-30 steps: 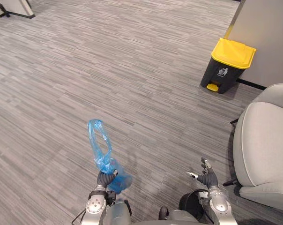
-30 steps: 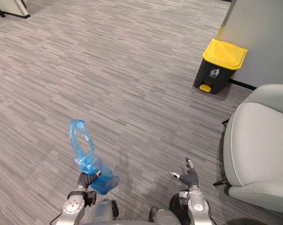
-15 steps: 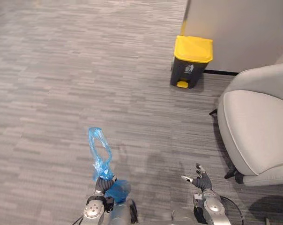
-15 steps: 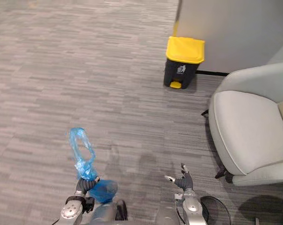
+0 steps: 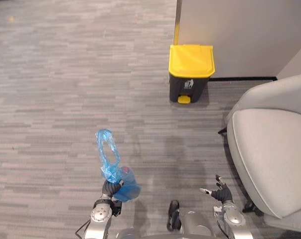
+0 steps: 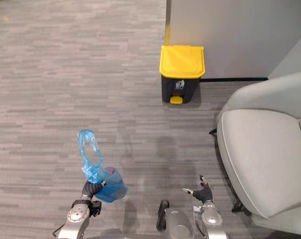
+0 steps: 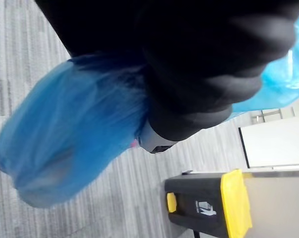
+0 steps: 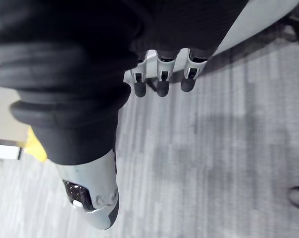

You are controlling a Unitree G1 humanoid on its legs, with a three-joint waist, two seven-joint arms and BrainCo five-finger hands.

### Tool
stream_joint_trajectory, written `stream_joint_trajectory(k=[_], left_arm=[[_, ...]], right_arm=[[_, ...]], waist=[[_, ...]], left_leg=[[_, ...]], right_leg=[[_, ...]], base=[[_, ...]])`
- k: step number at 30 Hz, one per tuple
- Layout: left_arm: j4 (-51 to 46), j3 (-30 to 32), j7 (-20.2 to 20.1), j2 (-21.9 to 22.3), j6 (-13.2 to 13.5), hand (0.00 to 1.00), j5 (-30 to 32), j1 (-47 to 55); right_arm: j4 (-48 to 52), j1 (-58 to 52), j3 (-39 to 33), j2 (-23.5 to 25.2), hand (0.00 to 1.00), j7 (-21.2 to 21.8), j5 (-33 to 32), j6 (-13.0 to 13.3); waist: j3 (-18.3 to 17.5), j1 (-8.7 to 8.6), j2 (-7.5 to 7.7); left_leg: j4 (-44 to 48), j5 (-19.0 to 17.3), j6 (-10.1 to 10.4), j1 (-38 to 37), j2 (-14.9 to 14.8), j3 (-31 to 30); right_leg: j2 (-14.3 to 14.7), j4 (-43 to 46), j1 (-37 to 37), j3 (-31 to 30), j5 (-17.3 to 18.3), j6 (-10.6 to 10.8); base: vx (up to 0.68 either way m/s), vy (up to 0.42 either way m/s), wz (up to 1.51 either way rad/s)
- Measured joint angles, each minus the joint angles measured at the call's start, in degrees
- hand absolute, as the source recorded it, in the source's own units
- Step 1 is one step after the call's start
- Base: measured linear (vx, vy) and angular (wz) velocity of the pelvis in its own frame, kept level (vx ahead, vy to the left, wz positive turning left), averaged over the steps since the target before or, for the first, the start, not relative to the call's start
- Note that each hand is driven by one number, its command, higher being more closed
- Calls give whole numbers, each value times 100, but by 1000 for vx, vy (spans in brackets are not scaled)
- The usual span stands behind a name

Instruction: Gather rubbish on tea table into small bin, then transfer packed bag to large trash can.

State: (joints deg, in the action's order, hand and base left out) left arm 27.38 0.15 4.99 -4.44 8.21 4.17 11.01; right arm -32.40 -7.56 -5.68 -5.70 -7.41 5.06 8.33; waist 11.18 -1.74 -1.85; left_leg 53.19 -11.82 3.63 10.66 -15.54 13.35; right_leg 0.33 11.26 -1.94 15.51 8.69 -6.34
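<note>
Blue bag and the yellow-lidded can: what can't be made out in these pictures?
- Blue bag contents: the tinted plastic hides them in the left wrist view, and in the eye views the bag, gripped by the left hand, is too small to tell.
- Trash can inside: its yellow lid is shut.
- Trash can base, right wrist view: hidden by the right hand.
- Grey chair: cut off by the eye views' right edge.

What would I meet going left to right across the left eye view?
blue rubbish bag, its neck clutched in the fingers of the left hand → yellow-lidded pedal bin against the wall → grey armchair
</note>
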Motion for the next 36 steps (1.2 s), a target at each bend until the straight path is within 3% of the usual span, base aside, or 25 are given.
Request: stream_joint_trajectory(k=[1, 4, 5, 6, 7, 8, 9, 11, 13, 15, 16, 17, 18, 20, 22, 24, 25, 26, 28, 30, 31, 32, 33, 34, 36], left_arm=[[-19, 0, -2, -4, 0, 100, 0, 21], [-28, 15, -3, 3, -2, 100, 0, 38], [-29, 15, -2, 17, 0, 100, -1, 18], [-29, 16, -2, 34, 0, 100, -1, 22], [-23, 46, 2, 65, -5, 100, -1, 59], [-10, 66, 4, 66, -12, 100, -1, 79], [-24, 72, 4, -2, -12, 100, -1, 40], [-28, 70, 5, 86, -26, 100, -1, 58], [-68, 62, 7, 109, -26, 100, -3, 191], [-74, 40, 20, 6, -27, 100, -5, 210], [-82, 35, 39, -44, -27, 100, -11, 204], [-87, 34, 44, -47, -27, 100, -12, 203], [-103, 40, 73, -148, -28, 100, -13, 182], [-169, 43, 142, -202, -27, 100, -17, 161], [-178, 49, 149, -198, -25, 100, -18, 97], [-174, 52, 149, -204, -18, 100, -31, 29], [-121, 54, 151, -237, -4, 100, -97, 26], [-35, 57, 150, -166, -22, 100, -131, -41], [-26, 57, 150, -147, -10, 100, -129, -116], [14, 52, 136, -67, -20, 100, -129, -128], [15, 42, 121, 5, -25, 100, -131, -92], [15, 38, 114, 48, -22, 100, -132, -75], [15, 29, 114, 59, -24, 100, -133, -77], [5, 14, 113, 79, -23, 100, -133, -76], [-2, -8, 90, 87, -23, 100, -133, -88]], right_arm=[[0, 5, -1, 7, 0, -11, 0, -2], [-57, 58, -96, 40, 0, -26, 0, -8], [-92, 54, -153, 39, 0, -35, 0, -14], [-112, 53, -168, 20, 0, -42, 0, -16], [-198, 58, -151, -24, 0, -59, 0, -21], [-285, 89, -105, 29, 0, -61, 3, -41], [-266, 81, -47, 92, 0, -70, 7, -49], [-272, 129, -38, 71, 0, -69, 16, -51], [-282, 173, -3, 81, 0, -58, 72, -51], [-294, 164, 10, 87, 0, -10, 198, -53], [-331, 153, 29, 86, 0, -9, 233, -73], [-337, 153, 44, 85, 0, -9, 233, -88], [-336, 163, 129, 78, 0, -7, 234, -97], [-330, 230, 162, 65, 0, -10, 234, -96], [-366, 285, 167, -20, 0, -8, 234, -97], [-442, 313, 183, -107, 0, -10, 232, -107], [-462, 203, 232, -185, 0, -14, 232, -116], [-540, 278, 211, -293, 0, -15, 232, -181], [-471, 372, 105, -289, 0, -15, 231, -199], [-446, 315, 103, -271, 0, -15, 228, -216], [-423, 253, 112, -224, 0, -16, 220, -216], [-374, 135, 110, -136, 0, -20, 208, -215], [-301, 109, 103, -121, 0, -22, 183, -214], [-182, 89, 93, -65, 0, -24, 144, -192], [-123, 156, 91, -20, 0, -23, 98, -186]], waist=[[1, 80, 22], [41, 157, 67], [16, 169, 26], [-9, 183, -26], [-51, 272, -82], [-78, 277, 61], [-144, 272, 274], [-146, 266, 292], [-145, 270, 275], [-139, 230, 255], [-129, 227, 240], [-128, 228, 237], [-118, 205, 221], [-52, 80, 123], [6, 25, 32], [40, -49, -24], [59, -61, -3], [9, -3, -198], [7, -46, -175], [20, -71, -167], [56, -39, -141], [84, 34, -100], [101, 66, -71], [117, 119, 32], [115, 167, 73]], left_leg=[[-391, -104, -113, 277, 101, 30], [-2316, -47, -45, 685, 586, -193], [-3235, 180, 145, 703, 769, -354], [-3689, 371, 174, 673, 816, -427], [-3867, 1157, -85, 567, 850, -540], [-3763, 1037, -177, 542, 936, -422], [-3530, 656, -273, 589, 1110, -256], [-3179, 210, -425, 530, 1191, -17], [-3106, -135, -523, 193, 1289, 207], [-3121, -446, -626, -278, 1371, 336], [-3150, -573, -662, -506, 1381, 342], [-3198, -597, -661, -595, 1386, 339], [-3428, -615, -650, -911, 1396, 309], [-3795, -613, -647, -1350, 1345, 224], [-3899, -614, -644, -1612, 1202, 224], [-3910, -630, -474, -1855, 1090, 196], [-3901, -736, -144, -2051, 1088, 62], [-3792, -686, -12, -2074, 850, -16], [-3441, -306, 212, -1927, 817, -237], [-2363, 229, 229, -1568, 704, -459], [-1275, 469, 331, -1214, 517, -576], [-294, 238, 227, -903, 299, -473], [39, 172, 157, -726, 222, -389], [303, 57, -7, -392, 140, -189], [53, -79, -188, 143, 156, -58]], right_leg=[[-1, -119, 148, -200, 21, 37], [-144, -194, 372, -613, 117, 309], [-182, -230, 468, -749, 202, 466], [-173, -232, 513, -828, 268, 577], [-154, -187, 565, -1084, 421, 780], [-266, -175, 600, -1176, 471, 836], [-518, -74, 570, -1297, 601, 998], [-730, 481, 410, -1500, 733, 1169], [-920, 1636, 77, -1633, 781, 1419], [-1088, 3347, -530, -1678, 603, 1939], [-1152, 4101, -867, -1508, 649, 1834], [-1164, 4301, -981, -1409, 691, 1755], [-1151, 4627, -1331, -1120, 856, 1447], [-1090, 4450, -1817, -598, 1074, 1076], [-918, 3660, -2190, -328, 1086, 990], [-718, 2148, -2336, -140, 514, 819], [-635, 1439, -2225, -184, -626, 412], [-447, 1599, -2200, -105, -520, 318], [-457, 1735, -2160, -69, -166, 291], [-426, 1566, -1754, 22, 33, 266], [-343, 1233, -1216, 49, 79, 254], [-272, 950, -723, 63, 96, 226], [-250, 838, -516, 77, 104, 217], [-243, 630, -206, 57, 148, 228], [-243, 359, 46, 10, 177, 270]], base=[[299, 113, -80], [362, 185, -72], [386, 245, -61], [407, 299, -82], [334, 237, -70], [430, 259, -67], [366, 179, -32], [522, 310, -51], [409, 243, -50], [423, 130, -15], [501, 94, -5], [513, 38, -3], [364, -3, 3], [410, -49, 12], [447, -133, 10], [480, -172, 25], [542, -163, 6], [642, -202, -4], [496, -185, -1], [503, -222, 20], [526, -193, 10], [407, -124, 6], [361, -80, -10], [261, -42, -8], [307, 10, -20]])
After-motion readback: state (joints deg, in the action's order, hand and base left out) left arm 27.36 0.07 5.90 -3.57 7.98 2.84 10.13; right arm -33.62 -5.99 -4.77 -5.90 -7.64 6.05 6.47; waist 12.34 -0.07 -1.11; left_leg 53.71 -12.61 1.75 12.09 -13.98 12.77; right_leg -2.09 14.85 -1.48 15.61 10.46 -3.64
